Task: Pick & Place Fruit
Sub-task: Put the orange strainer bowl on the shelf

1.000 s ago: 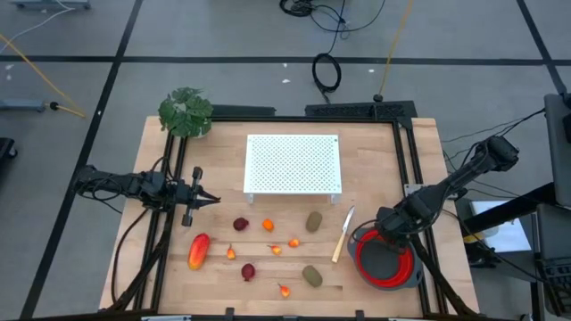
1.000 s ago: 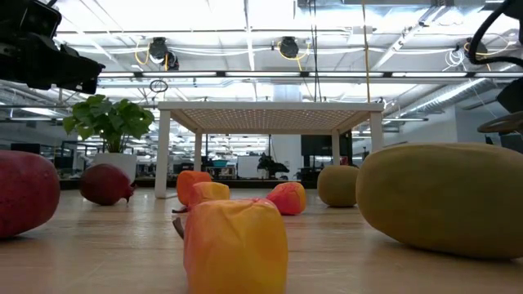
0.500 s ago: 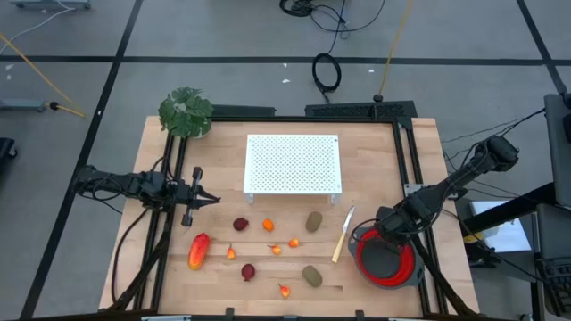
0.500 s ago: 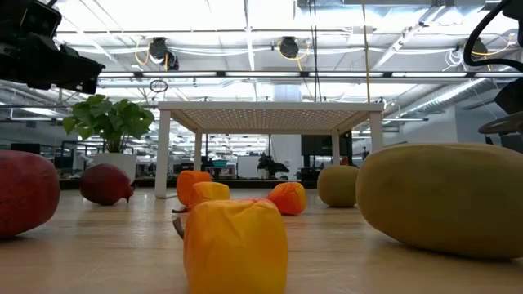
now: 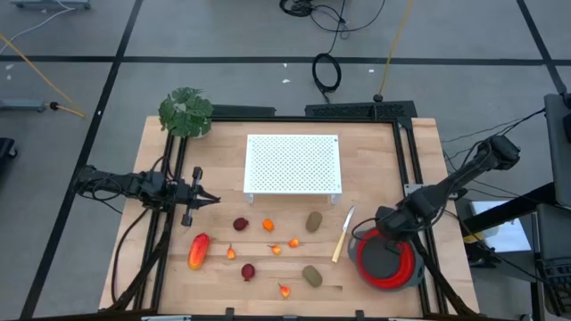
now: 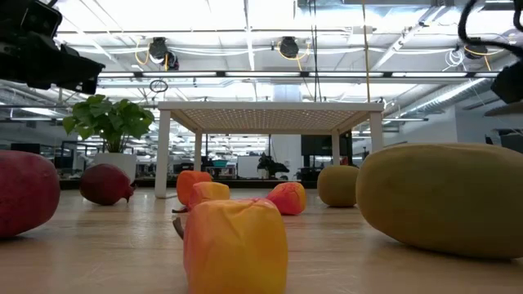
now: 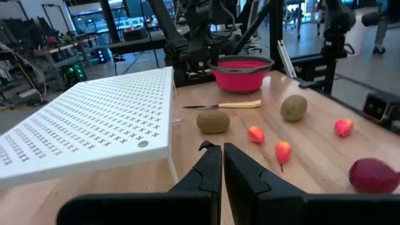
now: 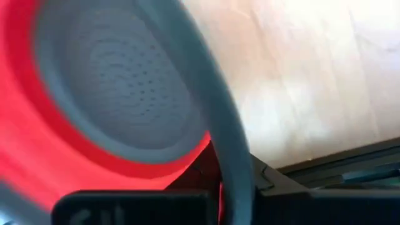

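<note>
Under the right tool (image 5: 373, 239), seemingly clamping the bowl (image 5: 385, 261) rim, the bowl barely shifted; fruit (image 5: 198, 251) untouched; left tool (image 7: 220, 164) clenched.

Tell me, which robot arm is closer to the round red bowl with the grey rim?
The right. The right gripper is at the round red grey-rimmed bowl's rim; the left gripper waits far across the table.
</note>
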{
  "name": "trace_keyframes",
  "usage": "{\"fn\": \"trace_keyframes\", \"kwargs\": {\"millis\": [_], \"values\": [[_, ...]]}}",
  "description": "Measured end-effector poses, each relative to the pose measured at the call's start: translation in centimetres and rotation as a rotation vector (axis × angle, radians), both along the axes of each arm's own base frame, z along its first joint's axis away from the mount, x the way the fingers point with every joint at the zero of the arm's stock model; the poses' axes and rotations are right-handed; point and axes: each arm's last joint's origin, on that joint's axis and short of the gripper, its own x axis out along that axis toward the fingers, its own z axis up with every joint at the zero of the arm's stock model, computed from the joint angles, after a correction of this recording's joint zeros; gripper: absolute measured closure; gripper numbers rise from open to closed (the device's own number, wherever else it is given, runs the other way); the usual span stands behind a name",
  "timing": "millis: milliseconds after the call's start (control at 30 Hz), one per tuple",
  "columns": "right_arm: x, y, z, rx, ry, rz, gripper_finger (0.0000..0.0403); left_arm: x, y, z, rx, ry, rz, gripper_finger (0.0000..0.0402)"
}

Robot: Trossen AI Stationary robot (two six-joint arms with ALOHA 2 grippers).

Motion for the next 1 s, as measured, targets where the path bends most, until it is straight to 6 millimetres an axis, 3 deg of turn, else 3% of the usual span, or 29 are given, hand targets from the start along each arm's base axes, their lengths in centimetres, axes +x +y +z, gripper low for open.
{"fn": "trace_keyframes", "kwargs": {"millis": [467,733,1000], "values": [[1.9,1.1,7.2,0.200,-0.380,0.000,0.0402,0.0,0.0,1.8,-0.124,-0.173,0.000,0.0382],[4.0,1.5,9.1,0.233,-0.681,-0.038,0.0402,-0.2,0.0,3.0,-0.237,-0.286,-0.012,0.0382],[5.3,0.4,9.7,0.206,-0.805,-0.092,0.0402,-0.3,0.1,3.3,-0.294,-0.308,-0.020,0.0382]]}}
